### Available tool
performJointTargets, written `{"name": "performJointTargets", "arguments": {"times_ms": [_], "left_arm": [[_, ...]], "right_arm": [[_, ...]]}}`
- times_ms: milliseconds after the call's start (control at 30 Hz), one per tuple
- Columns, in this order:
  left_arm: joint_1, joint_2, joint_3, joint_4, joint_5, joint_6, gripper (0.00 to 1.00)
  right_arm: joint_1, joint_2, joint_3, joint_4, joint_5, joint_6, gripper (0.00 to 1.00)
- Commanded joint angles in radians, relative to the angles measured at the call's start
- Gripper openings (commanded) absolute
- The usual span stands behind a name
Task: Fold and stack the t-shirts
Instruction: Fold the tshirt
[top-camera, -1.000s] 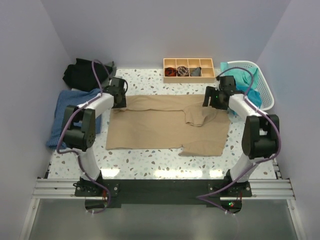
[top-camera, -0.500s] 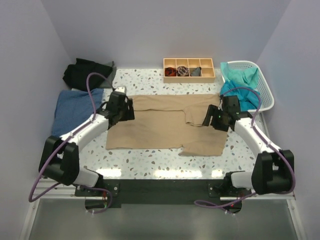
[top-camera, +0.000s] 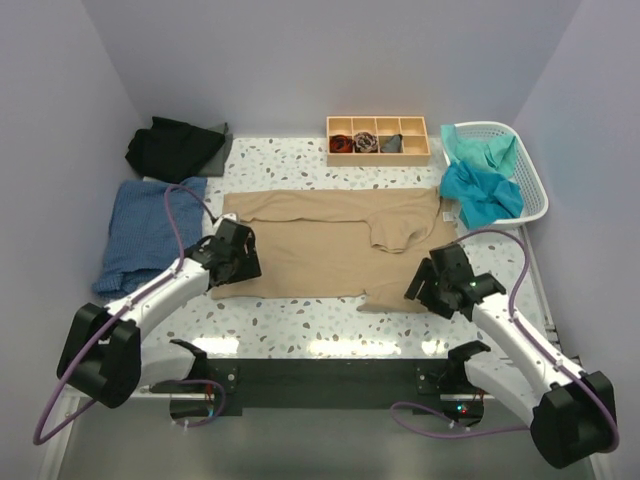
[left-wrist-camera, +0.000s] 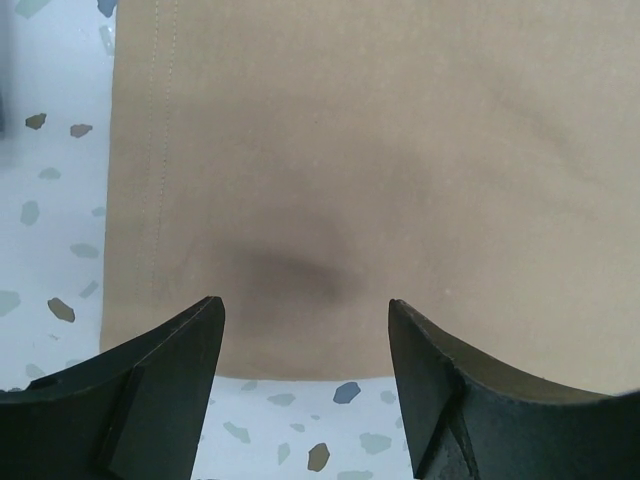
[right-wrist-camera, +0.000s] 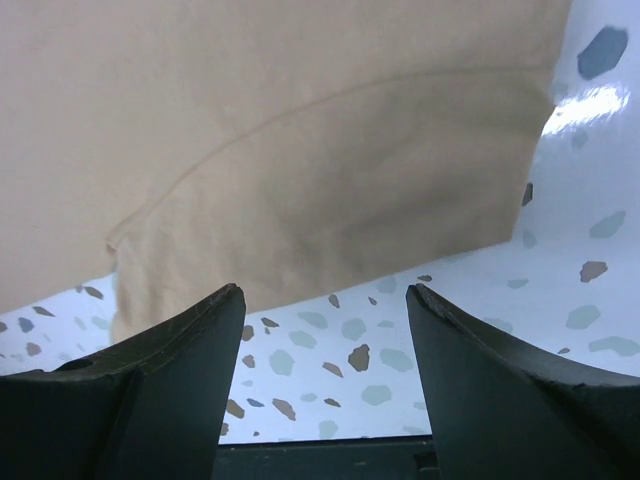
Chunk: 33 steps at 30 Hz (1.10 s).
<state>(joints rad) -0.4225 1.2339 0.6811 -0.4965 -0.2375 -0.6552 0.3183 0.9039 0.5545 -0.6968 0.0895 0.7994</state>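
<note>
A large tan t-shirt (top-camera: 320, 250) lies spread flat mid-table, its right sleeve (top-camera: 395, 232) folded inward. My left gripper (top-camera: 228, 275) hovers open over its near left corner. In the left wrist view the tan cloth (left-wrist-camera: 380, 170) fills most of the frame, and the open left gripper (left-wrist-camera: 305, 320) holds nothing above the hem. My right gripper (top-camera: 425, 290) is open over the near right corner. The right wrist view has the tan shirt's edge (right-wrist-camera: 280, 140) just beyond the empty right gripper (right-wrist-camera: 325, 300). A denim-blue t-shirt (top-camera: 140, 235) lies left, a black one (top-camera: 175, 148) back left.
A white laundry basket (top-camera: 532, 195) at the back right holds teal t-shirts (top-camera: 480, 185) that spill over its rim. A wooden tray with compartments (top-camera: 378, 152) stands at the back centre. Speckled tabletop (top-camera: 300, 320) shows between the tan shirt and the arm bases.
Both arms have drawn back from the shirt's far edge to its near corners, left to the near left, right to the near right. Both grippers stay open and the shirt has not moved.
</note>
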Motion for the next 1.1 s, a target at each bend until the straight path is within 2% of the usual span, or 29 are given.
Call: {"name": "performJointTargets", "arguments": {"times_ms": [0,167,233,267,333,367,433,467,500,567,600,833,867,933,967,1000,1067], "left_arm": [[-0.007,-0.005,-0.026,-0.001,-0.037,-0.040,0.71],[-0.009,0.009,-0.046,0.038,-0.019,-0.035,0.71],[-0.009,0.021,-0.054,0.059,-0.010,-0.035,0.70],[-0.009,0.030,-0.061,0.067,-0.005,-0.034,0.70],[-0.009,0.042,-0.069,0.090,-0.002,-0.032,0.69],[-0.009,0.053,-0.074,0.095,-0.006,-0.029,0.68],[-0.009,0.070,-0.072,0.107,-0.017,-0.021,0.63],[-0.009,0.073,-0.066,0.105,-0.019,-0.015,0.59],[-0.009,0.075,-0.064,0.110,-0.022,-0.012,0.49],[-0.009,0.078,-0.055,0.113,-0.028,-0.004,0.38],[-0.009,0.078,-0.052,0.108,-0.032,-0.003,0.30],[-0.010,0.085,-0.026,0.078,-0.060,0.011,0.11],[-0.009,0.082,-0.028,0.075,-0.062,0.011,0.11],[-0.009,0.067,-0.028,0.056,-0.063,0.008,0.38],[-0.009,0.058,-0.029,0.049,-0.063,-0.001,0.48],[-0.009,0.049,-0.031,0.036,-0.060,-0.004,0.52],[-0.009,0.018,-0.038,0.023,-0.045,-0.024,0.53]], "right_arm": [[0.033,0.001,-0.080,0.034,0.000,0.084,0.70],[0.038,0.038,-0.125,0.097,0.018,0.089,0.70],[0.038,0.059,-0.134,0.124,0.026,0.083,0.66],[0.039,0.064,-0.140,0.134,0.027,0.084,0.58],[0.039,0.070,-0.143,0.158,0.035,0.069,0.52],[0.039,0.069,-0.140,0.157,0.059,0.067,0.43],[0.038,0.069,-0.131,0.157,0.078,0.054,0.36],[0.039,0.067,-0.120,0.155,0.081,0.050,0.25],[0.038,0.066,-0.116,0.152,0.079,0.041,0.18],[0.039,0.044,-0.102,0.148,0.075,0.038,0.03],[0.038,0.037,-0.097,0.146,0.070,0.032,0.00],[0.039,0.001,-0.038,0.105,0.075,0.008,0.00],[0.041,0.001,-0.031,0.103,0.075,0.004,0.00],[0.039,0.004,-0.030,0.103,0.073,0.003,0.00],[0.039,0.004,-0.030,0.105,0.072,0.000,0.00],[0.041,0.004,-0.030,0.103,0.069,-0.002,0.00],[0.041,0.007,-0.028,0.105,0.064,-0.006,0.00]]}}
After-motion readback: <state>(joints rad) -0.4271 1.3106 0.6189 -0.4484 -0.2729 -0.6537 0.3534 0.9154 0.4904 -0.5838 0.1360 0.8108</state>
